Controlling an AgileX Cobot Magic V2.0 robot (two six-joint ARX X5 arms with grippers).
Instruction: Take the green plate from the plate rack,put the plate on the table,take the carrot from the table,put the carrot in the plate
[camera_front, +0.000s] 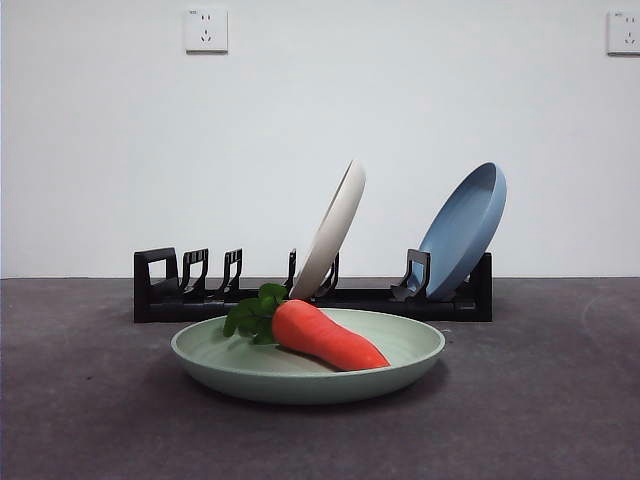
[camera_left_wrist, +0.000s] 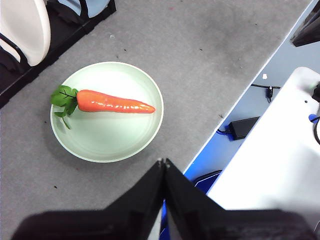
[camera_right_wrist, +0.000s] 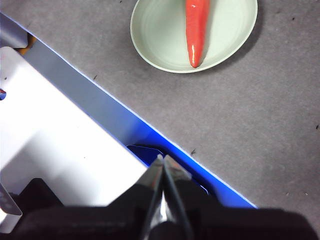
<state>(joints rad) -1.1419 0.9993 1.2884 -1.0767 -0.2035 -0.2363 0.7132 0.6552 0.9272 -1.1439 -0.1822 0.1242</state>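
Mint-green and matte, the green plate (camera_front: 250, 372) lies flat on the table (camera_front: 90, 420), nearest to the front camera. We see the carrot (camera_front: 325, 336) lying inside it, its orange body resting on the plate floor and its tapered tip pointing toward the plate's right rim. Its dark green leaves (camera_front: 254, 312) sit at the thick end, close to the left rim and partly over it.

Behind the plate, we find the plate rack (camera_front: 160, 285) running across the table, its squared loop end on the left. A cream-white plate (camera_front: 332, 232) leans in a slot near the rack's middle, tilted to the right. A blue plate (camera_front: 462, 228) leans in the same direction near the rack's right end. The slots on the left stand without plates. Beyond the rack, a white wall carries two sockets (camera_front: 205, 30).

Both arms are clear of the plate. In the left wrist view, the left gripper (camera_left_wrist: 163, 162) hovers above the table edge with its jaws pressed together, holding nothing. In the right wrist view, the right gripper (camera_right_wrist: 162, 159) also hangs over the table edge, well apart from the plate, with its jaws pressed together and holding nothing.
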